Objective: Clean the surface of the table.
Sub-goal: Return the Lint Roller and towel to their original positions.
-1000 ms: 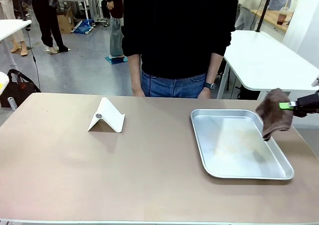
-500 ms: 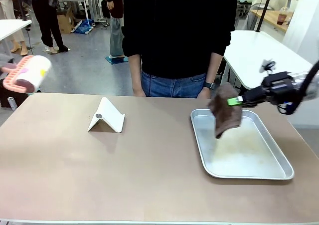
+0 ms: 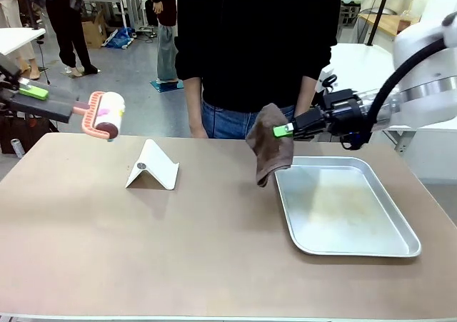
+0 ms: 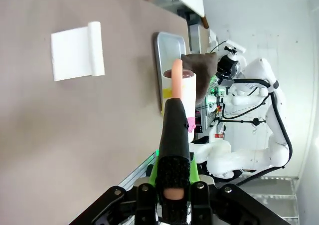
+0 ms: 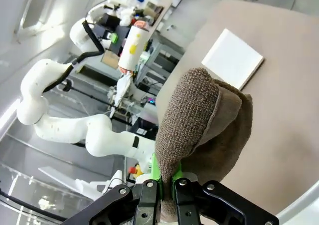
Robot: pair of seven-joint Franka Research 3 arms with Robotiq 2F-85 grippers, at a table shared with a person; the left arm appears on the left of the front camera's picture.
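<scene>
**Cloth crosses past the tray, roller comes in over the table**

Since half a second ago the right gripper point(image 3: 284, 130) has carried the brown cloth point(image 3: 272, 143) further toward the robot's left, off the tray point(image 3: 345, 245) and to its far-left corner, while the lint roller point(image 3: 105, 114) has swung in from the picture's left edge to hang above the far-left part of the table point(image 3: 143, 250). The right gripper is clamped on the cloth's upper fold; in the right wrist view the green pads point(image 5: 157, 171) pinch the towelling point(image 5: 199, 120) tight and the rest droops below. The left gripper point(image 3: 32, 91) is closed around the roller's dark handle point(image 4: 174, 135), with the pink frame and white roll pointing away from it (the roll's end looks brownish in the left wrist view). The tan table spans the whole front view. On it stand a white folded stand point(image 3: 152, 166), left of centre, and the silver tray at right, both apart from the cloth. A person in a black top point(image 3: 257, 43) stands at the far edge, hands at their sides.
</scene>
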